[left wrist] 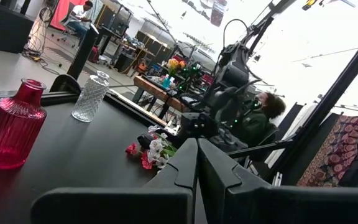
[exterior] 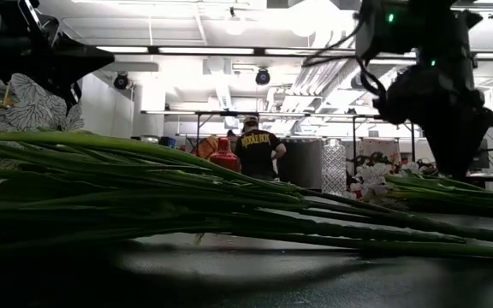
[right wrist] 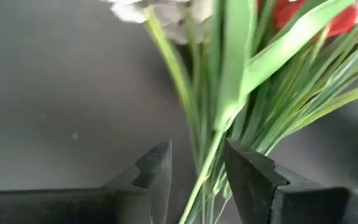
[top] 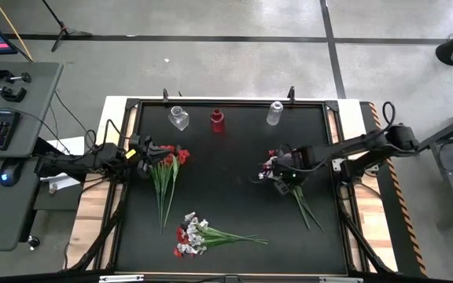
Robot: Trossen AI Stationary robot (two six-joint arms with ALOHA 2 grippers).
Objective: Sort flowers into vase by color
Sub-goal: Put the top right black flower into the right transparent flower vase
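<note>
The right hand (right wrist: 194,171) stands partly open, a green stem (right wrist: 205,165) between its fingers; the left hand (left wrist: 196,165) is closed.

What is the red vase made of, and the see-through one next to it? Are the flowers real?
The red vase looks like glossy ribbed glass, tinted see-through red, though it may be plastic. The clear vase looks like patterned glass or plastic; light shines through its bumpy surface. The flowers look fake: their stems and leaves are smooth, stiff and evenly green, like plastic.
</note>
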